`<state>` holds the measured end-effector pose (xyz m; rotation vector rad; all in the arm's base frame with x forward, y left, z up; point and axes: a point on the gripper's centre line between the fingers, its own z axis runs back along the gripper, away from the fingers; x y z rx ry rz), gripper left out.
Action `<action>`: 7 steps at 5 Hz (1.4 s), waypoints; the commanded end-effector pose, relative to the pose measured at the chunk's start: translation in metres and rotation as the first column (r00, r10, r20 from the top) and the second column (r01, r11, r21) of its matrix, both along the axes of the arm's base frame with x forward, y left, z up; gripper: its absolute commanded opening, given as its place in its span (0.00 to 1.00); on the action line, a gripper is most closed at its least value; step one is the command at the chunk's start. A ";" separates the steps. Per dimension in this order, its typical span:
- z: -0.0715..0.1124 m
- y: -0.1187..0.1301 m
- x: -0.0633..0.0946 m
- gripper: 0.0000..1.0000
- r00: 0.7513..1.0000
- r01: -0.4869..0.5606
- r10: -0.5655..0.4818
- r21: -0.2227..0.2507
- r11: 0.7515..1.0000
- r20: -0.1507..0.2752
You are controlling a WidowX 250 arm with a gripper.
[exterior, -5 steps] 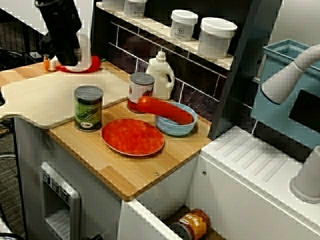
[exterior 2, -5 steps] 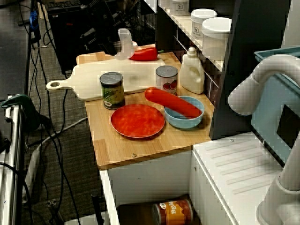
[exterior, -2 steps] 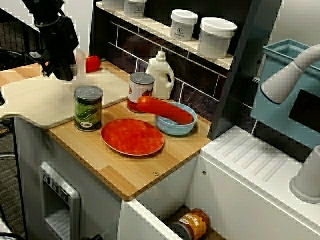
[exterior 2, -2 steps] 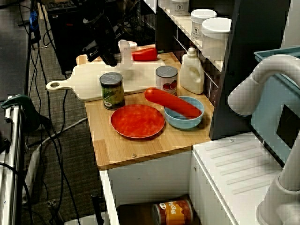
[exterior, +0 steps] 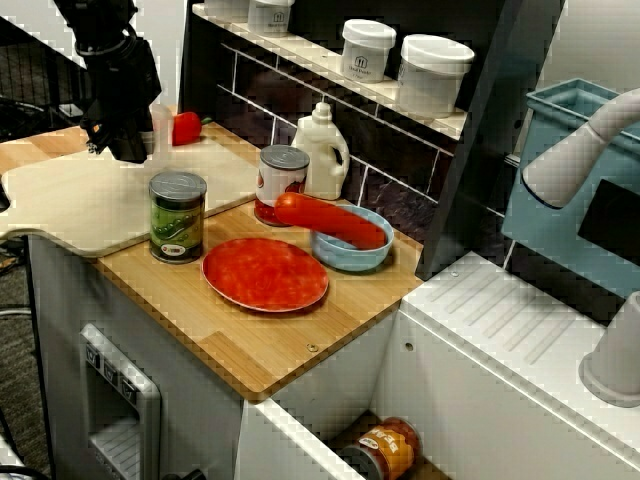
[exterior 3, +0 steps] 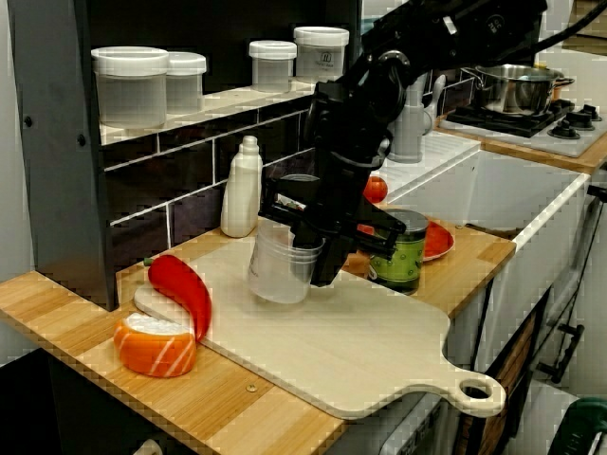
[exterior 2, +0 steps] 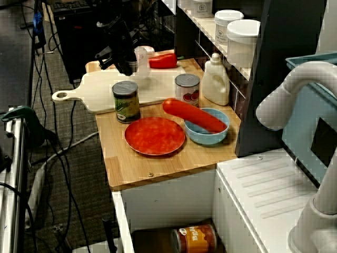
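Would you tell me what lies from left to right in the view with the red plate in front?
The claw holding the clear cup, green can, red plate, blue bowl with the red sausage.

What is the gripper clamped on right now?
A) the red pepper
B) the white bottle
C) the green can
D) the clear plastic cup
D: in the low side view the gripper grips the clear plastic cup at its rim over the cutting board, while the green can stands apart behind it.
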<state>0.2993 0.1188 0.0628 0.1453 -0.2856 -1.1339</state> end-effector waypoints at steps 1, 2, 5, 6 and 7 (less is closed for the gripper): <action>0.020 0.011 0.009 1.00 0.985 -0.152 0.150 0.016 0.988 0.083; 0.020 0.011 0.009 1.00 0.985 -0.152 0.150 0.016 0.988 0.083; 0.020 0.011 0.009 1.00 0.985 -0.152 0.150 0.016 0.988 0.083; 0.021 0.008 0.010 1.00 0.987 -0.153 0.152 0.017 0.988 0.056; 0.025 0.006 0.012 1.00 0.991 -0.135 0.135 0.004 0.991 0.022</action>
